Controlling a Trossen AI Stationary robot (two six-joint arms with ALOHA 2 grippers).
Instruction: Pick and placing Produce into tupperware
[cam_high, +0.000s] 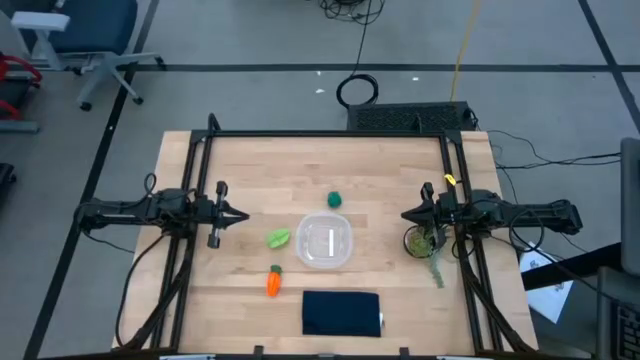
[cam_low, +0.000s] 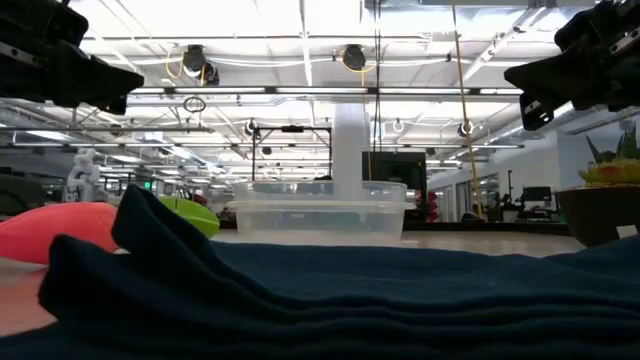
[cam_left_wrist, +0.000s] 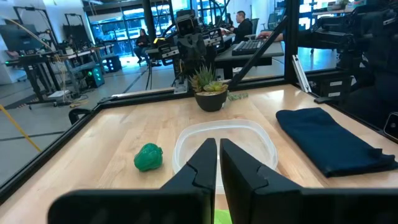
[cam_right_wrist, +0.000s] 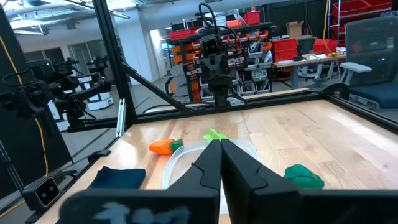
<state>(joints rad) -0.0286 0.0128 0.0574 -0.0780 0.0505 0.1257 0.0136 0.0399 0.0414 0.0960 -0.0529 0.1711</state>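
Note:
The clear rounded-square tupperware (cam_high: 325, 242) sits mid-table with nothing in it. The dark green round piece (cam_high: 335, 200) lies just beyond it, the light yellow-green leafy piece (cam_high: 278, 238) to its left, and the orange carrot (cam_high: 273, 282) near its front-left corner. My left gripper (cam_high: 243, 216) hovers shut at the table's left, above the surface. My right gripper (cam_high: 406, 215) hovers shut at the right. In the left wrist view, the shut left gripper (cam_left_wrist: 219, 152) points at the tupperware (cam_left_wrist: 225, 148). The right wrist view has the right gripper (cam_right_wrist: 221, 149) aimed at the container (cam_right_wrist: 186, 163).
A folded dark navy cloth (cam_high: 341, 312) lies at the near edge, in front of the tupperware. A spiky potted plant (cam_high: 421, 241) stands under the right arm. A black frame (cam_high: 210, 135) borders the table. Bare wood lies between the grippers and the produce.

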